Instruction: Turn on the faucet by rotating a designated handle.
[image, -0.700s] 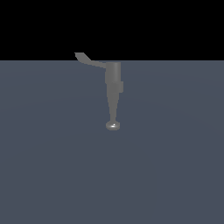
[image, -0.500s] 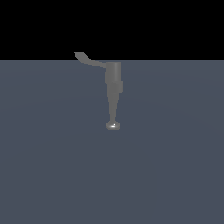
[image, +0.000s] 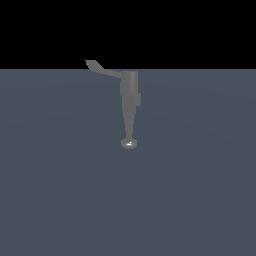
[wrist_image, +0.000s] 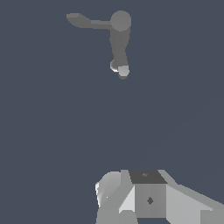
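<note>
The grey faucet (image: 130, 92) stands in the middle of the exterior view, and its tapering spout ends in a shiny round tip (image: 129, 144). The thin flat handle (image: 102, 70) sticks out from the body's top toward the exterior view's left, its tip bent upward. From the wrist view I look down on the faucet (wrist_image: 119, 41) and its handle (wrist_image: 85, 22). My gripper (wrist_image: 131, 194) shows only partly at the picture's edge, well away from the faucet. Its fingers appear shut, with nothing between them. The exterior view does not show the gripper.
A flat blue-grey floor (image: 60, 190) spreads around the faucet in every direction. Above its far edge the background is black.
</note>
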